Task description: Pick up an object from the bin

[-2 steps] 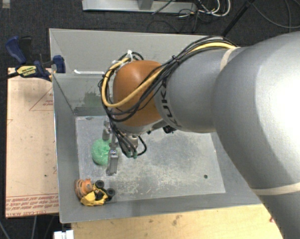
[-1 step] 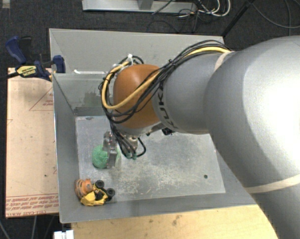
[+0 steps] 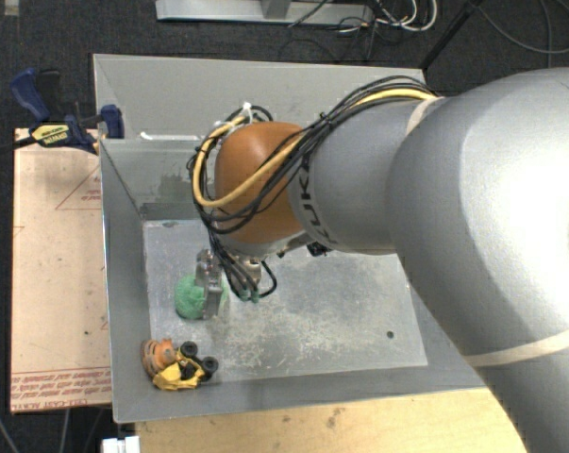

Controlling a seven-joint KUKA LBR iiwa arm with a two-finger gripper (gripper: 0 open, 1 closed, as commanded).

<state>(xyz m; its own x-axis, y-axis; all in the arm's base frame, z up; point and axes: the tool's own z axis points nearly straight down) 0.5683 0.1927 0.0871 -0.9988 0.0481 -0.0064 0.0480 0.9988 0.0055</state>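
Trouble sits at nine o'clock in the bin point(image 3: 341, 324), where the end effector point(image 3: 211, 289) stands against a green lump point(image 3: 187, 299); how open it is, or whether it grips, I cannot tell. Off-centre, it could shove the lump aside instead.

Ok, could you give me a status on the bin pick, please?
Gripper low in the grey metal bin, beside a small green rounded lump, left of centre. Grasp not confirmed. Yellow-orange-black toy apart in lower-left corner, not in the way.
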